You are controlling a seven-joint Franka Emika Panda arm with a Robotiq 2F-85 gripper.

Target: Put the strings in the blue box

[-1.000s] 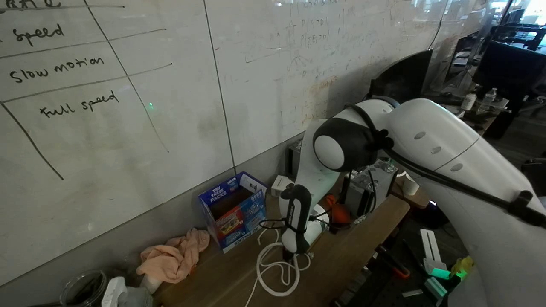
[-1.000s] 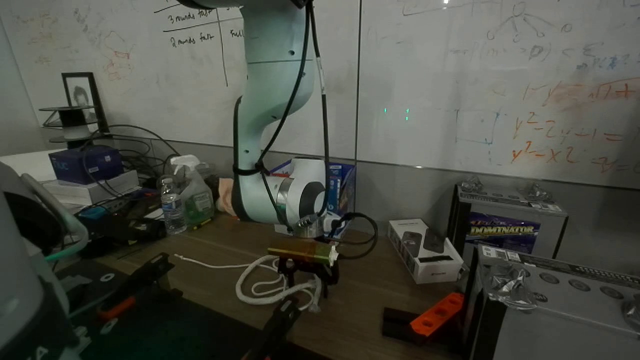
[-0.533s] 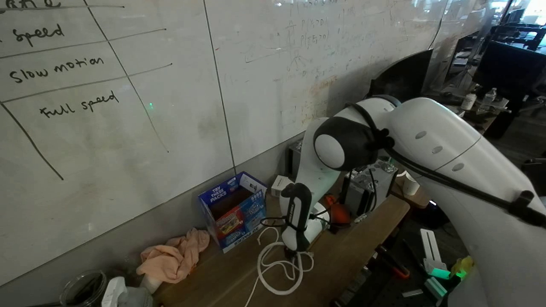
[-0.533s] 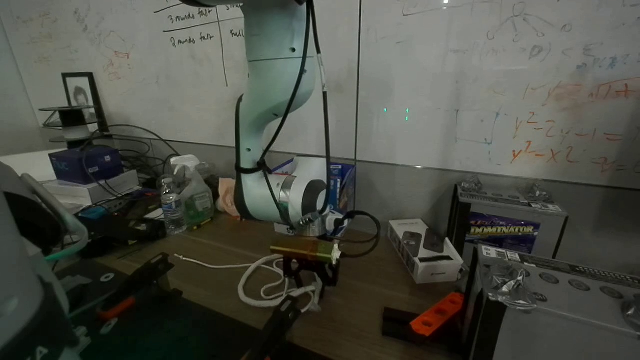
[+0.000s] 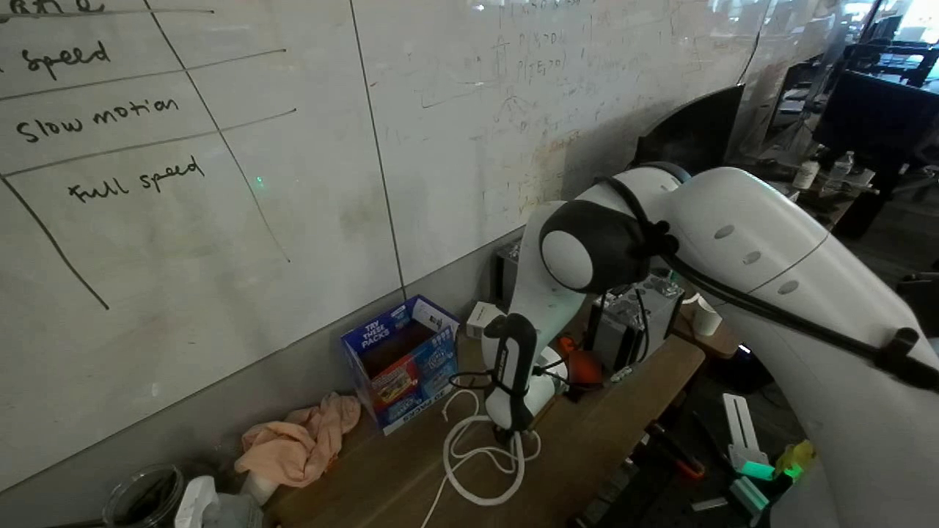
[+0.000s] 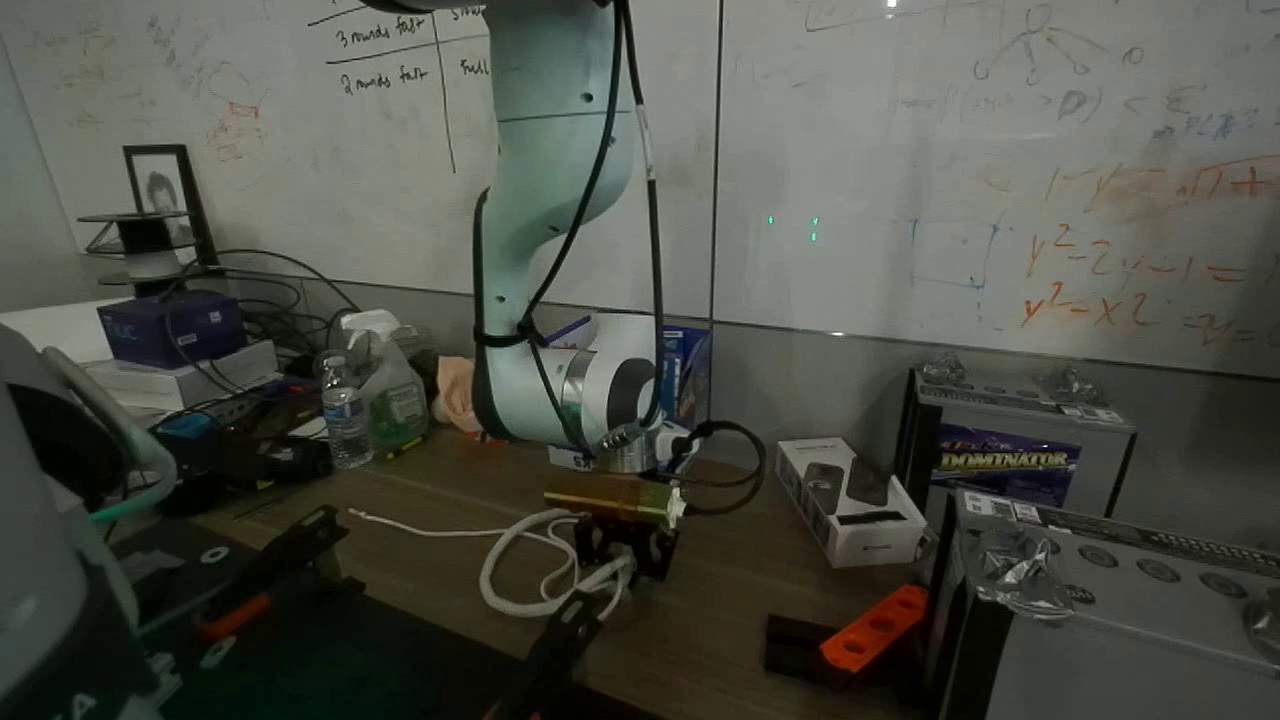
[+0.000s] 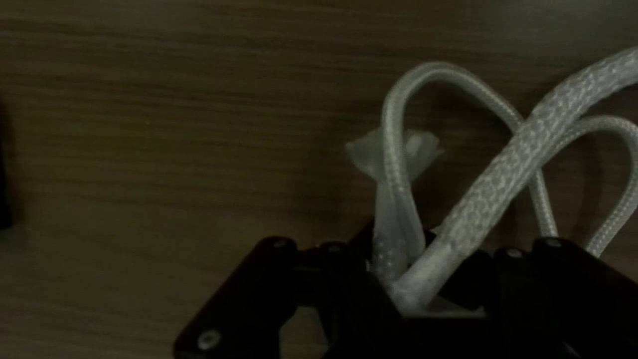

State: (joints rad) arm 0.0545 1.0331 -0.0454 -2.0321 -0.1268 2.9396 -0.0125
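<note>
The strings [image 5: 482, 501] are a white cord in loose loops on the wooden table, seen in both exterior views. Down at the table, my gripper [image 6: 628, 562] is shut on part of the strings [image 6: 520, 607]. In the wrist view, a thick cord and a thinner taped end of the strings [image 7: 498, 179] run in between the jaws of the gripper [image 7: 417, 269]; the exact pinch point is dark. The blue box [image 5: 433, 367] stands against the whiteboard, open at the top, with red and blue printed panels. The arm partly covers the blue box [image 6: 690, 365] in an exterior view.
A peach cloth [image 5: 301, 444] lies beside the box. A white phone box [image 6: 850, 500], an orange part [image 6: 875, 630] and grey battery-like units [image 6: 1080, 640] stand on the other side. Further along are a spray bottle [image 6: 395, 390] and a water bottle [image 6: 345, 415].
My gripper has gone from open to shut, gathering the strands of the strings between its fingers. The arm has shifted slightly, and the loop has been drawn a little along with it.
</note>
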